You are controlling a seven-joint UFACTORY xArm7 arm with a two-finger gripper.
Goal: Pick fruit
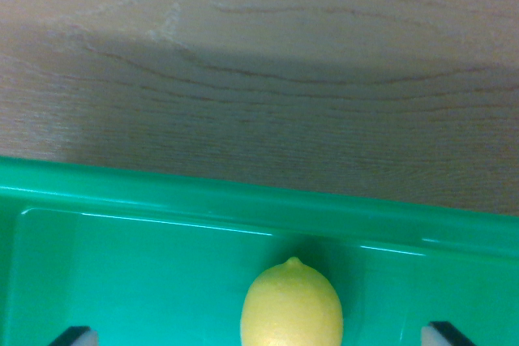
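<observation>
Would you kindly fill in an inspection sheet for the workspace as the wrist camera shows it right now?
Surface: wooden table with visible grain; a broad shadow lies across it.
Job's things: a yellow lemon sits inside a green tray, its pointed tip toward the tray's far wall, its lower part cut off by the picture's edge.
Clutter: nothing seen.
Claw: only two dark fingertips show at the bottom corners, wide apart on either side of the lemon and not touching it; the claw is open.
Cables: nothing seen.
Surroundings: nothing seen beyond the table.
</observation>
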